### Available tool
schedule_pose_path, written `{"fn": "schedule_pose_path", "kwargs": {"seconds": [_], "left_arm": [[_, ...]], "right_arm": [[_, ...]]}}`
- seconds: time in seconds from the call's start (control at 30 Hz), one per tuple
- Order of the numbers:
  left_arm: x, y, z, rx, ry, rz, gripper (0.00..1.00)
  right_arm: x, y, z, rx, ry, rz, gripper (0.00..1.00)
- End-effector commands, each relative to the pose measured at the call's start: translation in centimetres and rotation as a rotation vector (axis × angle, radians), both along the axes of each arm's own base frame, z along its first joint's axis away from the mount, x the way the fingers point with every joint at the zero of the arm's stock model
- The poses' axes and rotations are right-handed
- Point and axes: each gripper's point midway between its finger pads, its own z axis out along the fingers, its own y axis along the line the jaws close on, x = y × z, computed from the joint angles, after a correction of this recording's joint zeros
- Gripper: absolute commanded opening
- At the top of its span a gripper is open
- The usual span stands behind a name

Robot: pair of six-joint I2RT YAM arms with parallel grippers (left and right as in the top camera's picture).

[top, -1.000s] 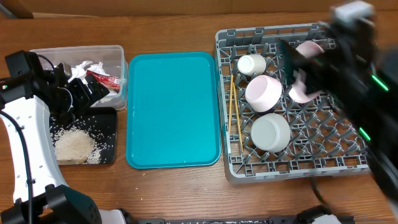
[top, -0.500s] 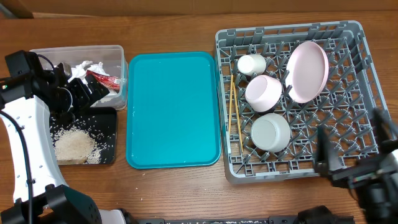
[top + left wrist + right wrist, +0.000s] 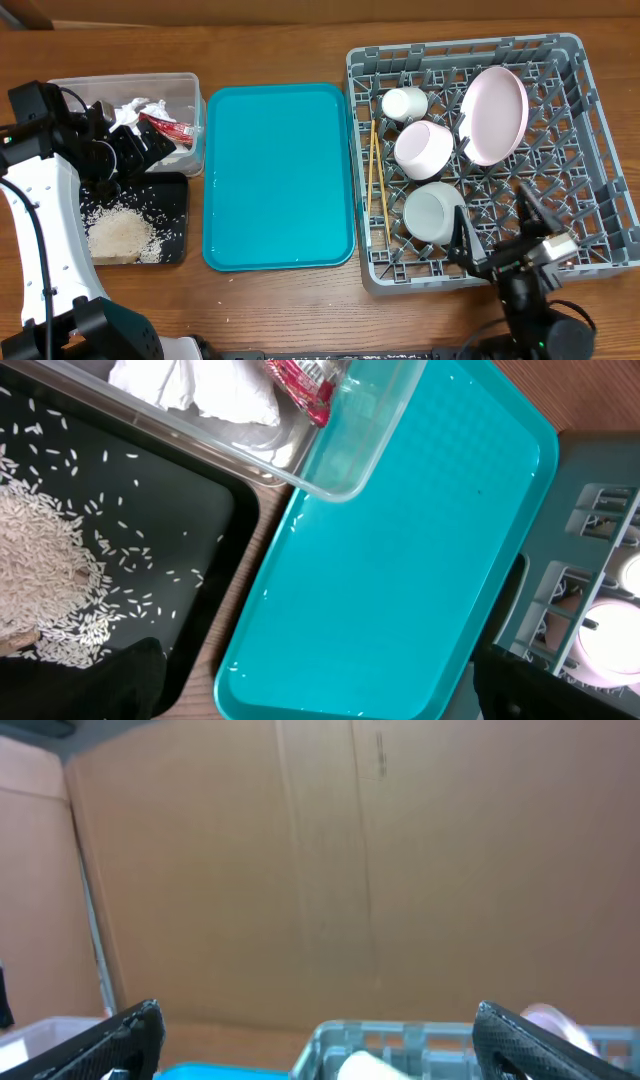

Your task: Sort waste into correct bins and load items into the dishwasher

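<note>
**Change noted.** The right gripper (image 3: 497, 228) has left the dishwasher (image 3: 450, 48) and is now moving above the rack's near edge, jaws released and empty. The right wrist view shows mostly the cardboard backdrop between its spread fingers.

**Meaning for the task.** Judged from the layout, loading appears complete.
- The teal tray (image 3: 278, 175) is bare.
- The pink plate (image 3: 495, 112) stands on edge among the rear pegs.
- The pink bowl (image 3: 424, 148) and pale grey bowl (image 3: 434, 212) sit just beside it.
- The white cup (image 3: 405, 103) is behind them.
- The chopsticks (image 3: 378, 180) lie along the rack's left side.

Sorting also looks done.
- The napkins (image 3: 135, 110) and red packet (image 3: 165, 127) are in the clear tub (image 3: 185, 90).
- The rice (image 3: 120, 235) is heaped on the black tray (image 3: 170, 200).

**Against the earlier frames.** A second ago the right arm was a blur over the plate's corner of the rack. Half a second ago it had dropped to the lower right, and it is now further left. The left gripper (image 3: 150, 150) is unchanged: released, holding nothing, and poised over the tub's near edge. No item on the desk has shifted.
</note>
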Motion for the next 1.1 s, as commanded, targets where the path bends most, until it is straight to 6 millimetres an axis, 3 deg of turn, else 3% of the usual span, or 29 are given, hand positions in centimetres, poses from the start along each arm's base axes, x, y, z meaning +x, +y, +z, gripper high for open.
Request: {"fn": "schedule_pose_path", "kwargs": {"seconds": [0.0, 0.47, 0.67, 1.07], "left_arm": [[0.3, -0.1, 1.2, 0.02, -0.039, -0.017, 1.0], [0.3, -0.1, 1.2, 0.02, -0.039, -0.017, 1.0], [0.3, -0.1, 1.2, 0.02, -0.039, -0.017, 1.0], [0.3, -0.1, 1.2, 0.02, -0.039, -0.017, 1.0]], "right_arm": [[0.4, 0.0, -1.9, 0.039, 0.011, 0.011, 1.0], [2.1, -0.1, -8.2, -0.006, 0.195, -0.012, 1.0], [2.5, -0.7, -12.0, -0.03, 0.345, -0.042, 1.0], [2.5, -0.8, -12.2, -0.028, 0.354, -0.044, 1.0]]}}
